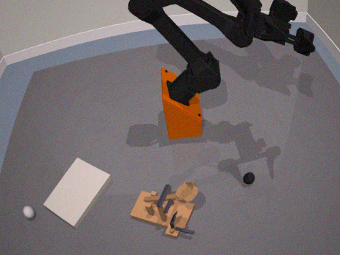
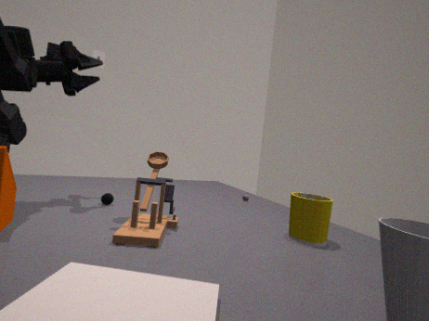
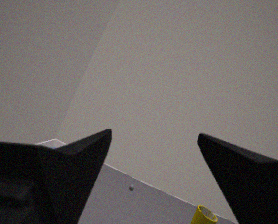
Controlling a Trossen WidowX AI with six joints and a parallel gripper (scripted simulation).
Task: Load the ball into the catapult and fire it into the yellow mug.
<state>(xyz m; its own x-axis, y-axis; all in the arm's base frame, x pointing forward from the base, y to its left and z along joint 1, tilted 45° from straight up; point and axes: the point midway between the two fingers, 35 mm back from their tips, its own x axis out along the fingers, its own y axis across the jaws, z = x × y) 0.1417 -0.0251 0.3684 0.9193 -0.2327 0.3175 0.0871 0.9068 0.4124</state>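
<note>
A black ball (image 1: 249,178) (image 2: 107,199) rests on the floor beside the catapult. The wooden catapult (image 1: 141,214) (image 2: 139,239) stands with its throwing arm raised and its cup (image 1: 187,192) (image 2: 158,160) empty. A yellow mug (image 2: 310,219) (image 3: 204,216) stands upright at the right in the exterior view, away from the catapult; it is not in the top view. My gripper (image 2: 100,70) (image 3: 154,135) is open and empty, high above the floor and well away from the catapult and the black ball.
A cream slab (image 1: 77,192) (image 2: 139,293) lies near the catapult, with a white ball (image 1: 29,211) beyond it. A grey cup (image 2: 409,270) stands near the mug. A small grey ball (image 2: 245,198) (image 3: 131,188) lies farther back. My orange base (image 1: 184,124) (image 2: 6,188) stands behind the catapult.
</note>
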